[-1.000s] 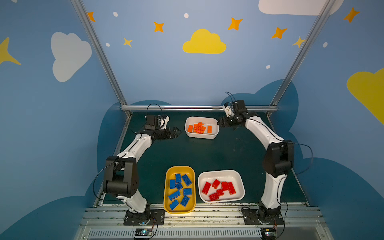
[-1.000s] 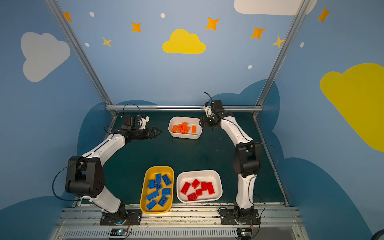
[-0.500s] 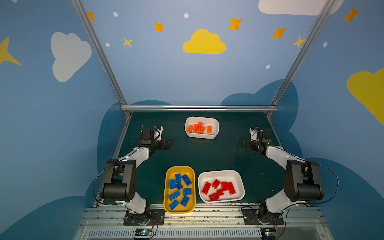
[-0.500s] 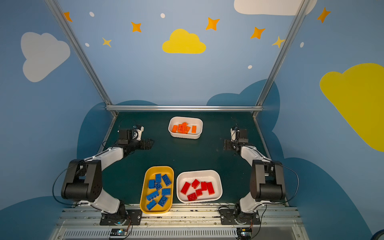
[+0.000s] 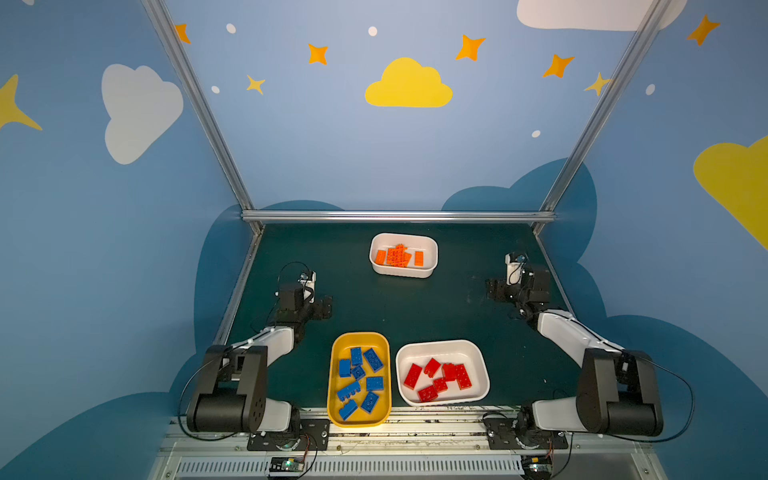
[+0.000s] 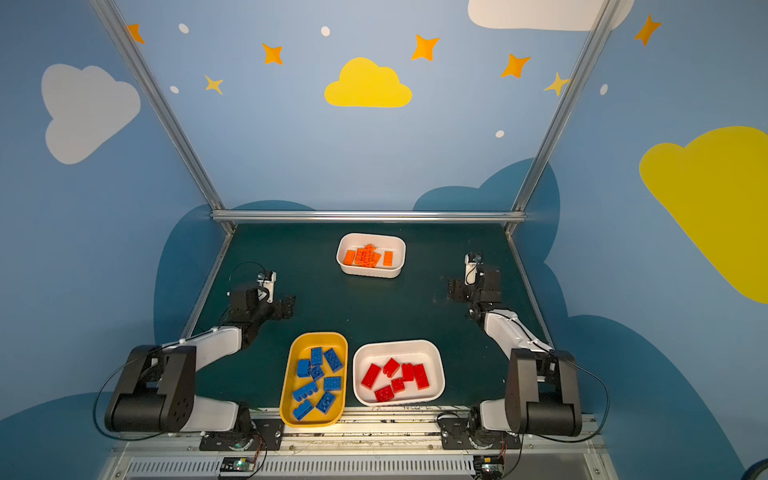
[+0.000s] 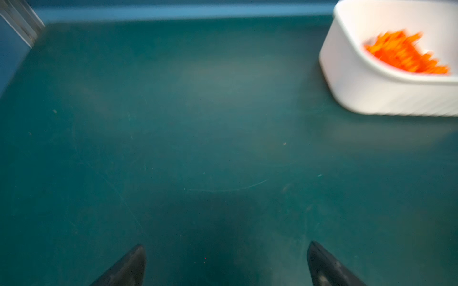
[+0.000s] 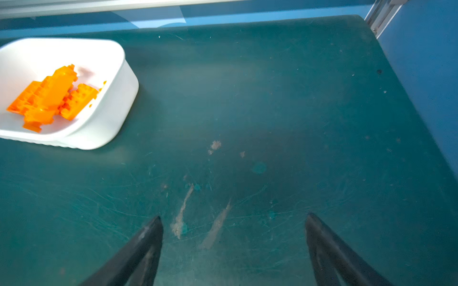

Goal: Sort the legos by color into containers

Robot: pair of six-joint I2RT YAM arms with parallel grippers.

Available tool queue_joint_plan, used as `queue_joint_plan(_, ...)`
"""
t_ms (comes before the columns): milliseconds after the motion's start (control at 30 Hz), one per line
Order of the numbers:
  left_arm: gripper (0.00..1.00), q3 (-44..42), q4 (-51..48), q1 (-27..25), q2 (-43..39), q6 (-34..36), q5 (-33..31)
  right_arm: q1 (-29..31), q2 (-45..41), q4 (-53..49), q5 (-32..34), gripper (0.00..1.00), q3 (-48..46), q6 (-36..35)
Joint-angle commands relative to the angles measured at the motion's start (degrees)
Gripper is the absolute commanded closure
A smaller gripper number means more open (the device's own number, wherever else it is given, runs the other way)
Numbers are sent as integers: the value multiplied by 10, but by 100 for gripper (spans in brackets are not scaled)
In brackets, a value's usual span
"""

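The orange legos (image 5: 399, 255) lie in the small deep white container (image 5: 403, 272) at the back middle of the table. Blue legos (image 5: 359, 376) fill the yellow container (image 5: 359, 419) at the front. Beside it, red legos (image 5: 440, 376) lie in the wide white container (image 5: 478, 365). My left gripper (image 5: 326, 306) hangs low over bare mat on the left, open and empty. My right gripper (image 5: 492, 289) is low on the right, also open and empty. In the wrist views the left gripper (image 7: 226, 245) and right gripper (image 8: 233, 218) each frame only mat, with the orange legos' container (image 8: 116, 111) off to one side.
A metal rail (image 5: 397, 216) closes the table's back edge and blue walls stand close on both sides. Scuffs and pale smears (image 8: 181, 218) mark the green mat under the right gripper. No loose bricks show on the mat in either top view.
Both arms have pulled back from the orange legos' container, folded down and settled low at the table's left and right sides. The right gripper's jaws have widened.
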Motion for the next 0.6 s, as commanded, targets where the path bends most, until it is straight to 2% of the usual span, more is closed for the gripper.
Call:
queue_joint_plan(0,0,22,69,8,24,-8,0,8,23,99,28,12,-48,10)
queue_joint_plan(100,0,16,74,8,30,9,24,9,19,165,21,12,-92,3)
queue_joint_plan(167,0,-20,134,10,28,-3,13,10,21,194,15,12,-104,-10)
queue_joint_plan(233,0,-58,190,16,33,4,38,9,21,172,27,12,-94,6)
queue_joint_plan(300,0,-91,315,16,66,-6,36,7,23,165,37,12,-90,16)
queue_joint_plan(333,0,-89,315,17,67,-8,37,7,25,164,51,12,-88,23)
queue_joint_plan(433,0,-61,210,19,36,-1,41,6,30,150,71,12,-77,38)
queue_joint_plan(500,0,-68,241,19,46,-11,37,-4,35,139,47,12,-69,38)
queue_joint_plan(567,0,-63,221,20,39,-6,38,-6,32,140,44,12,-71,38)
